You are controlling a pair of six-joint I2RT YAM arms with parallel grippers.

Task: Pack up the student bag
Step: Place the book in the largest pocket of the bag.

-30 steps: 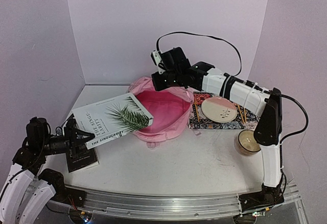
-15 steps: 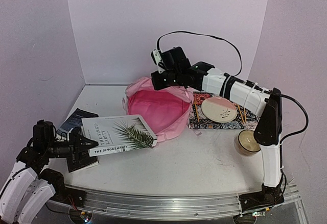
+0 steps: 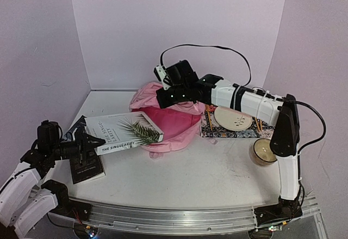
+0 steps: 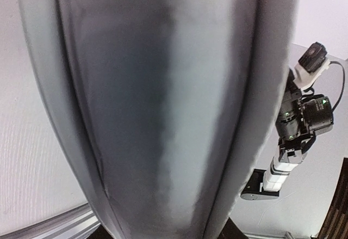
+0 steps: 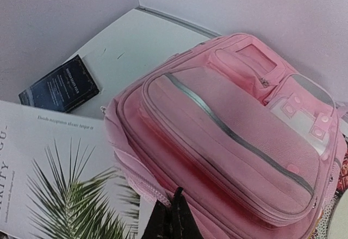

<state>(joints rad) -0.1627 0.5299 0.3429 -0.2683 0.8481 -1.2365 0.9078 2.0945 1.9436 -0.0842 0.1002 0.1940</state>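
Two arms at work, both engaged. The student bag (image 3: 175, 123) lies on its side near the middle of the table (image 3: 206, 168), toward the back wall, with its mouth open toward the left arm and the darker pink lining showing. The right gripper (image 3: 165, 96) reaches in from the right, its fingers together and pinching the bag's upper rim. In the right wrist view the dark tips meet on pink fabric at the bottom edge, with the zipped front pocket and pale patches beyond them. The left gripper (image 3: 88, 144) is clamped on the left end of a white book (image 3: 122, 133) with a palm-leaf cover. The book is off the table and tilted, and its right end sits at the bag's mouth. The left wrist view is almost filled by a blurred grey surface, taken to be the book. A black booklet (image 3: 87, 167) lies flat on the table under the left gripper. A dark blue booklet (image 5: 60, 85) lies farther back, left of the bag. To the right of the bag, a pale plate (image 3: 234, 117) rests on a patterned mat (image 3: 228, 134), and a bowl (image 3: 263, 152) stands just in front of the mat.
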